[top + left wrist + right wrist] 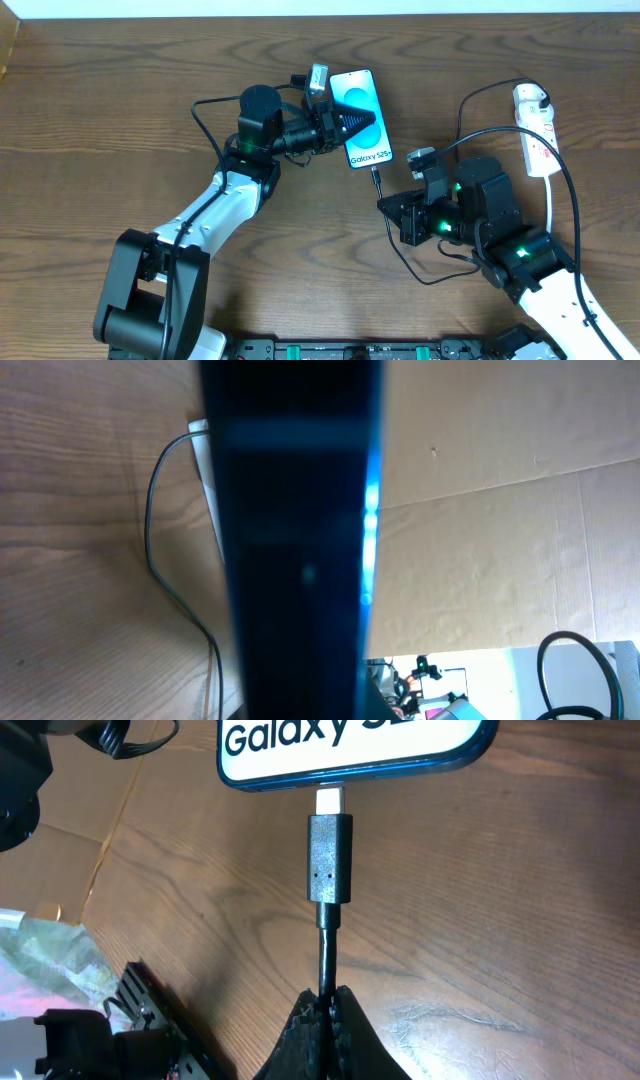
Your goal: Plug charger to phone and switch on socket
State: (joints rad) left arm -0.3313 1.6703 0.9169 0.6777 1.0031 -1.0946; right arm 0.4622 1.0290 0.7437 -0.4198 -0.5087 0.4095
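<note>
Overhead only: whole layout. Phone (356,86) was held far-centre above wood table (120,100), screen up, short edge toward near side. L gripper (358,119) came in from phone's left, closed on it, one dark finger across the screen. R gripper (384,203) sat just near of phone's near edge. Socket (540,140) lay far right, well apart from phone; white block on its far end, a thin black lead arcing off from there. Switch state: couldn't tell.

R wrist view only: close detail. Charger (327,945) lead pinched between R gripper (325,1020) fingers, jaws closed on it just behind the plug (330,860). Plug body dark grey, upright in frame, silver tip meeting phone's (350,745) near edge; a bit of bare metal showed between body and edge. How deep it sat: couldn't tell. Screen strip there was white w/ black "Galaxy" text, blue rim.

L wrist view only: phone (300,540) seen edge-on, a dark blurred slab filling centre, blue glow down its right side. Cardboard wall (480,560) beyond. White edge w/ thin black wire peeped out left of slab; couldn't ID. L fingers not visible here.
</note>
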